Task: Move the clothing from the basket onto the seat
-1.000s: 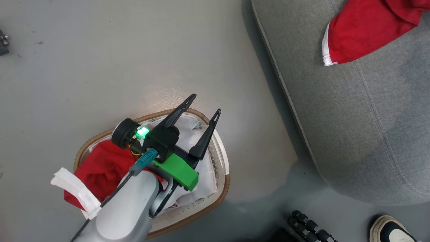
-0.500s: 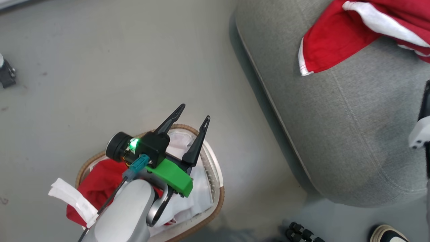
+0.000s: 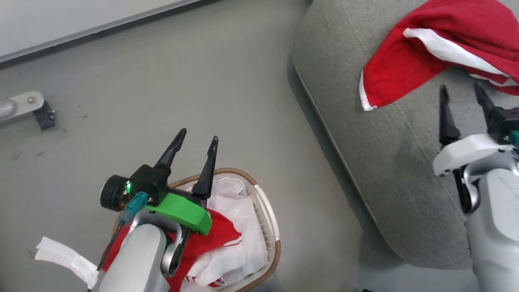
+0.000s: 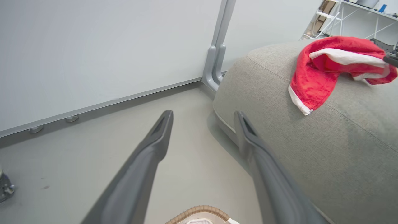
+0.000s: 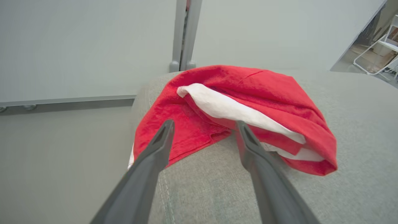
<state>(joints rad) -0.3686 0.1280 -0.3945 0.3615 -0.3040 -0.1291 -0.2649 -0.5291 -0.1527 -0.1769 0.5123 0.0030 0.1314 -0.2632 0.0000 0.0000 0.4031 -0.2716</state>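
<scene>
One piece of red clothing with a white band [image 3: 429, 52] [image 4: 332, 67] [image 5: 236, 115] lies crumpled on the grey seat [image 3: 405, 162] [image 4: 311, 149] [image 5: 311, 199]. More red and white clothing [image 3: 211, 243] fills the basket [image 3: 267, 211] on the floor at the lower left. My left gripper [image 3: 198, 136] [image 4: 203, 115] hovers open above the basket's far rim, holding nothing. Over the seat, my right gripper [image 3: 462, 89] [image 5: 203, 124] stands open just short of the garment, its jaws empty.
A white fabric strip [image 3: 65, 255] hangs outside the basket at the lower left. A metal caster foot [image 3: 32, 109] sits on the grey floor at the left. A pale wall and baseboard [image 3: 93, 28] run along the back, with a grey post [image 4: 217, 53].
The head camera has tilted up, shifting the whole scene. My right gripper has come into view over the seat, open. My left gripper stays open over the basket, now further left in view.
</scene>
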